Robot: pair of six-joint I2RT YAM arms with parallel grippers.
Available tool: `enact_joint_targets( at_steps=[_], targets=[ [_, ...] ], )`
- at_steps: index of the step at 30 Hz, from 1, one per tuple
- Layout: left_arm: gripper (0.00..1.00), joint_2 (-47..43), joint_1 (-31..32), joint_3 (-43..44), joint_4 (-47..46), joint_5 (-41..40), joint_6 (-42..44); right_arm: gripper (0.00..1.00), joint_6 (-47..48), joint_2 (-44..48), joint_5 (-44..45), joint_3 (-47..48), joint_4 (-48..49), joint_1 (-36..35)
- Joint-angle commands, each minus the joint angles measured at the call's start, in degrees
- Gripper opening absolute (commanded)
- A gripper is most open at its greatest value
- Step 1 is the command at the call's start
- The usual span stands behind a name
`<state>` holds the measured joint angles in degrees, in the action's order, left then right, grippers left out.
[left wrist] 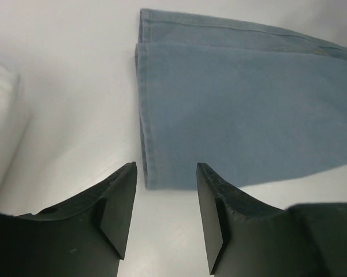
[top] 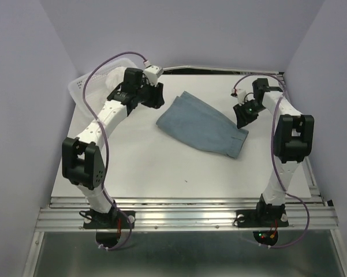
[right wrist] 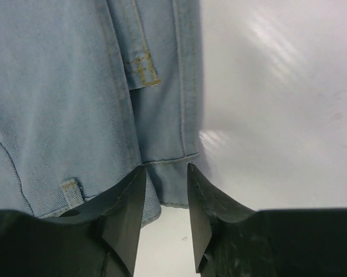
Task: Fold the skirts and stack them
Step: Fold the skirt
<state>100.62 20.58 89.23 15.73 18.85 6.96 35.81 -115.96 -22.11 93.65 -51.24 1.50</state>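
One skirt [top: 201,124]: blue-grey, folded, lying centre-far on the table [top: 161,167]
Left gripper [left wrist: 165,170]: fingers apart, empty, just off its left end
Right gripper [right wrist: 166,168]: fingers narrowly parted, empty, at its right edge

I work over a white table [top: 161,167], flat and matt, which fills the middle of the overhead view. In the upper left of that frame a white plastic mesh basket [top: 84,86] sits at the table's far corner, close against the wall. Pale lavender walls [top: 23,115] close in the left, top and right of the frame. Across the bottom runs a ribbed aluminium rail [top: 185,219], with a grey metal sheet [top: 190,257] below it. A tiny dark speck [top: 186,181] lies on the table, just below centre. In my left wrist view a blurred white shape [left wrist: 3,127] fills the left edge; I cannot tell what it is. In my right wrist view the bare tabletop carries a streak of glare [right wrist: 265,40] at upper right.
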Motion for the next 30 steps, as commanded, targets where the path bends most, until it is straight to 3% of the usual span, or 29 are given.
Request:
enact_joint_targets(
  at_steps=[1, 5, 8, 14, 17, 23, 27, 28, 29, 30],
  targets=[
    [0.53, -0.52, -2.2, -10.73, 0.09, 8.29, -11.26, 0.39, -2.24, -2.51, -2.24, 0.57, -6.76, 0.17],
    [0.41, 2.12, -3.62, -13.72, 0.36, 13.05, -14.6, 0.25, -1.62, -3.4, -5.57, -2.23, -9.84, 0.17],
    [0.37, 3.78, -3.62, -17.85, -4.9, 16.64, -18.29, 0.03, -2.58, -1.47, -8.47, -5.92, -9.32, 0.17],
    [0.34, 11.52, -3.0, -14.62, -10.09, 16.93, -21.9, 0.01, -4.87, 1.96, -14.88, -14.35, -9.14, 0.17],
    [0.32, 18.45, -3.0, -6.29, -11.16, 16.66, -22.69, 0.01, -9.08, 2.84, -19.02, -17.0, -7.47, 0.17],
    [0.28, 32.17, -3.35, 16.56, -4.58, 12.54, -17.96, 0.09, -24.09, 6.43, -28.59, -25.86, 3.67, -3.86],
    [0.33, 35.96, -4.4, 26.42, -1.41, 8.66, -15.14, 0.21, -45.59, 13.45, -32.38, -35.8, 25.77, -10.88],
    [0.39, 35.96, -4.58, 30.09, -0.44, 7.7, -13.4, 0.39, -48.53, 15.13, -32.3, -38.6, 29.5, -12.99],
    [0.43, 35.53, -4.67, 31.34, 0.35, 5.6, -12.33, 0.48, -53.17, 17.94, -32.64, -39.5, 32.49, -15.71],
    [0.45, 34.48, -4.67, 32.05, 0.71, 4.63, -11.19, 0.49, -55.04, 19.18, -32.91, -40.03, 35.05, -15.74]
  ],
)
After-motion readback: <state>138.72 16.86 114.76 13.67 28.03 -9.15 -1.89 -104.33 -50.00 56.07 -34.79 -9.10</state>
